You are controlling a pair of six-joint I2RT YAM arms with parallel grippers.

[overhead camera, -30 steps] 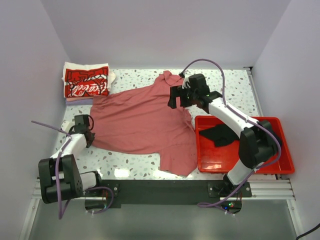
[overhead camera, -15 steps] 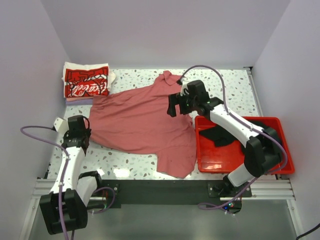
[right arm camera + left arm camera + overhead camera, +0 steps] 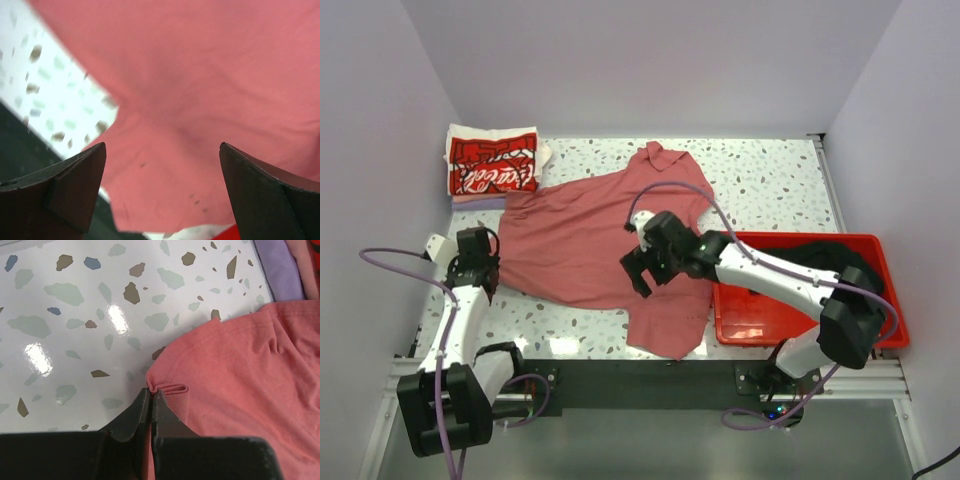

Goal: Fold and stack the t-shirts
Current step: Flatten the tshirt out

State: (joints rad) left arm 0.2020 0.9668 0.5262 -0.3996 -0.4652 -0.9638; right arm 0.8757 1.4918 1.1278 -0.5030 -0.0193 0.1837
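shirt (image 3: 590,235): we see it spread on desk, left of bin (image 3: 760,322) | left claw (image 3: 150,392): pinched on shirt edge farthest from bin | right claw (image 3: 162,175): wide open, empty, above shirt | risk: we fear thin pinch slips, fold bunches

White arms (image 3: 770,281), black joints (image 3: 847,330), purple cables (image 3: 670,184)

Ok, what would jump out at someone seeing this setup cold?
The big dusty-red shirt spread across the middle of the table, with the left fingers pinched shut on its left edge and the right fingers wide open above its near part. Then the folded pile with red print at the far left corner, and the red bin at right.
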